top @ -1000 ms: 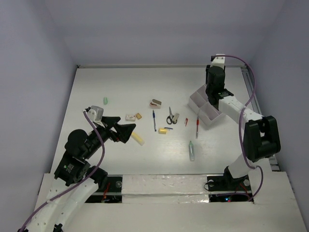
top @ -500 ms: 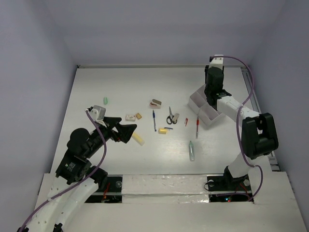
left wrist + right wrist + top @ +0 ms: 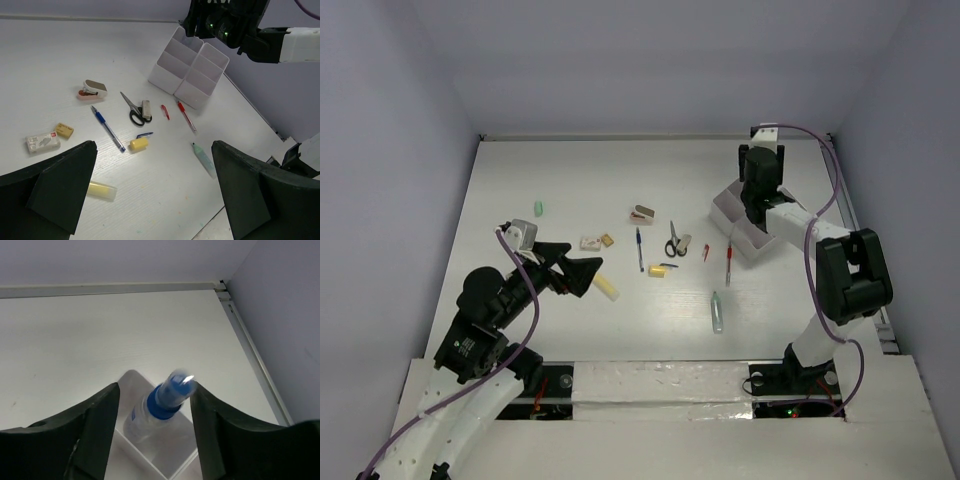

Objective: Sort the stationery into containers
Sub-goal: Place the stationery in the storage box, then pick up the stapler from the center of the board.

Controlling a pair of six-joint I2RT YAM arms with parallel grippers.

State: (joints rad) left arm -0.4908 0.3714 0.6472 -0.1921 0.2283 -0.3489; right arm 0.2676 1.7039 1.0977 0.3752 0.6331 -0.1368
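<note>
Right claw (image 3: 155, 392) flanks a clear tube (image 3: 149, 421), blue-capped, slightly tilted.

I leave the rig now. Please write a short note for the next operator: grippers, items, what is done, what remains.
Left gripper: open, empty, above the white table.
Right gripper: around a clear bottle with a blue cap, in an end compartment of the white divided plastic tray; whether it grips, I cannot tell.
Done: at most that bottle.
Left to sort, all loose on the table: blue pen, red pen, black-handled scissors, pink-and-white stapler, pale yellow stick, pale green marker, white eraser.
</note>
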